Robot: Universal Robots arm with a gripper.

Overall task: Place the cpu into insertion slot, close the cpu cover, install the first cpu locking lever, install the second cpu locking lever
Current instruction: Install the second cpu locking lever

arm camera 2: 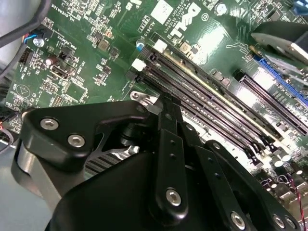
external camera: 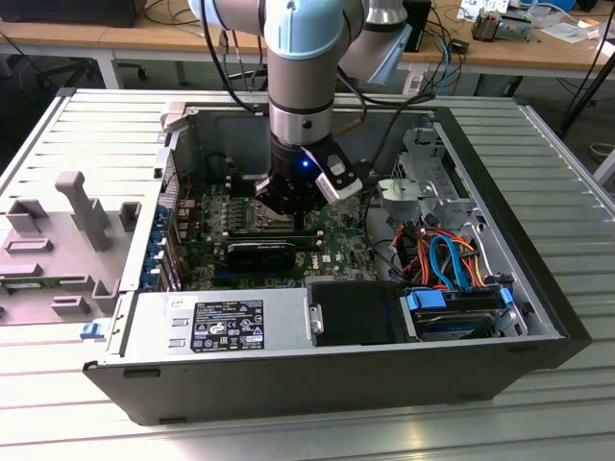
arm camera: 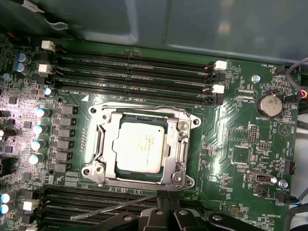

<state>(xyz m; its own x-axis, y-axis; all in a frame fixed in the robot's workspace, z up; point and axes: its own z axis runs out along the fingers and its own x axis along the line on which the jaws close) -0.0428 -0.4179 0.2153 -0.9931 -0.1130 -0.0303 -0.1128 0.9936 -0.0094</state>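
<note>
The cpu (arm camera: 139,147), a dull silver square, lies flat in the insertion slot (arm camera: 95,170) on the green board. The cpu cover (arm camera: 139,112) is down over it, its silvery frame ringing the chip. A thin metal locking lever (arm camera: 115,208) slants away from the socket's near edge, and its end meets my gripper's tips. My gripper (arm camera: 163,198) looks shut, its black fingers pressed together right at that socket edge; the second wrist view shows the gripper (arm camera 2: 166,101) beside a silvery socket corner. In the exterior view my gripper (external camera: 288,213) is low inside the computer case, over the socket.
Long black memory slots (arm camera: 134,72) flank the socket on two sides. A coin battery (arm camera: 270,104) and a row of capacitors (arm camera: 38,127) sit nearby. The case holds a power supply (external camera: 221,322) and a drive bay with blue and orange cables (external camera: 452,274). A grey fixture (external camera: 77,206) stands outside.
</note>
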